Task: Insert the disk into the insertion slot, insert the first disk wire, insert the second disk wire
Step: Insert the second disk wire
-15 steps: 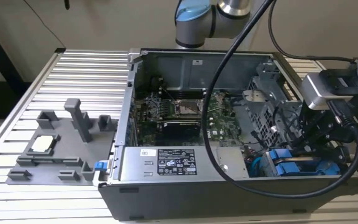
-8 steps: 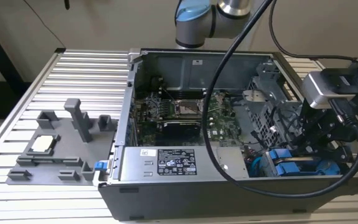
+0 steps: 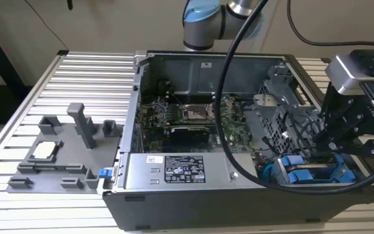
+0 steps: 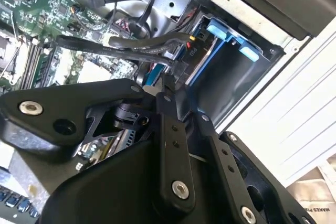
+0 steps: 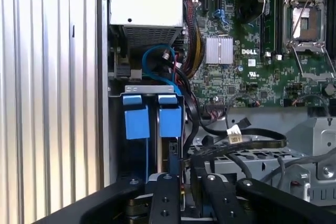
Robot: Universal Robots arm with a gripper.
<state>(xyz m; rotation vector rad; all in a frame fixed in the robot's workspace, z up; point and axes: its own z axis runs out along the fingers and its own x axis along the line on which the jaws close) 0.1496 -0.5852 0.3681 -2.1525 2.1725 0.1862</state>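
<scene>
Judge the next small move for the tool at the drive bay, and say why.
Likely a slow, short push of the tool straight toward the insertion slot. Blue carriers already sit in it, the tool's tip is right beside them, and black cables crowd close, so sideways motion risks snagging.

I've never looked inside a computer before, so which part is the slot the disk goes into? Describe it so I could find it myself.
Start at the open PC case on the ribbed table and find the grey power box with the sticker along its near wall. At the exterior view's right of that box sits the slot, a grey metal bay just below the claw. Its bright blue plastic parts set it apart from the green motherboard.
</scene>
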